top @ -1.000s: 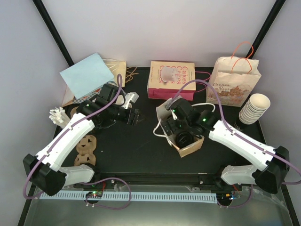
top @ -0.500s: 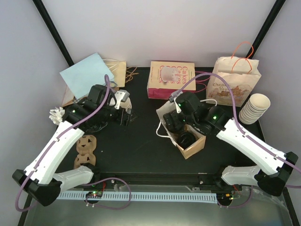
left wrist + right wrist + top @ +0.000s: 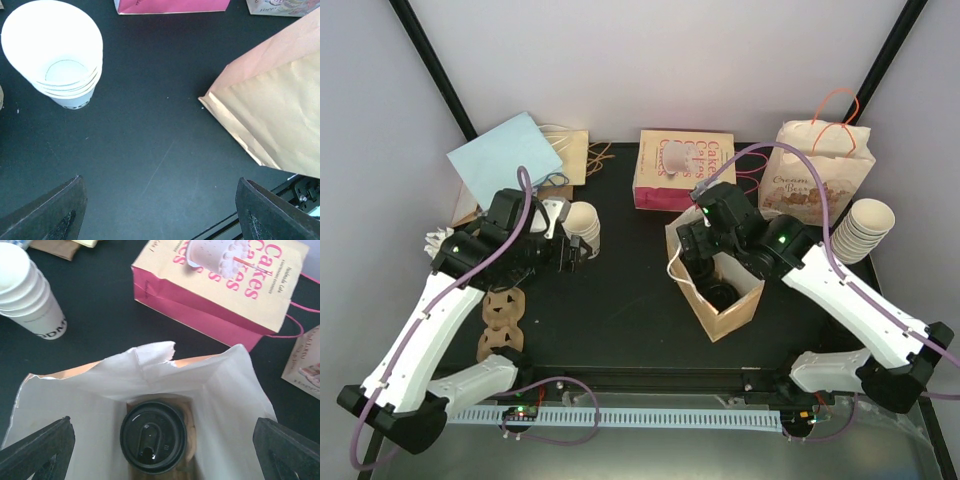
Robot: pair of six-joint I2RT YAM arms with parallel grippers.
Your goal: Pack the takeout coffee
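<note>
The takeout coffee [image 3: 152, 442], a cup under a round black lid, stands deep inside a paper bag [image 3: 225, 390] that is brown outside and white inside. My right gripper [image 3: 162, 450] hovers over the bag's mouth, open, one finger at each side and nothing between them. From above, the bag [image 3: 732, 318] sits right of centre with the lid [image 3: 718, 293] dark inside it, below the right gripper [image 3: 705, 250]. My left gripper [image 3: 575, 250] is open and empty over bare table, with its fingers [image 3: 50, 215] far apart and the bag [image 3: 280, 115] off to its right.
A short stack of cream cups [image 3: 583, 222] stands beside the left gripper. At the back are a pink "Cakes" bag [image 3: 685, 168] and a cream bag with orange handles [image 3: 817, 180]. A taller cup stack [image 3: 860, 230] is at the right; brown pulp carriers [image 3: 503, 315] lie at the left.
The left arm drew back to the left and its jaws widened, uncovering the cup stack. The right gripper rose away from the bag, which now stands more upright.
</note>
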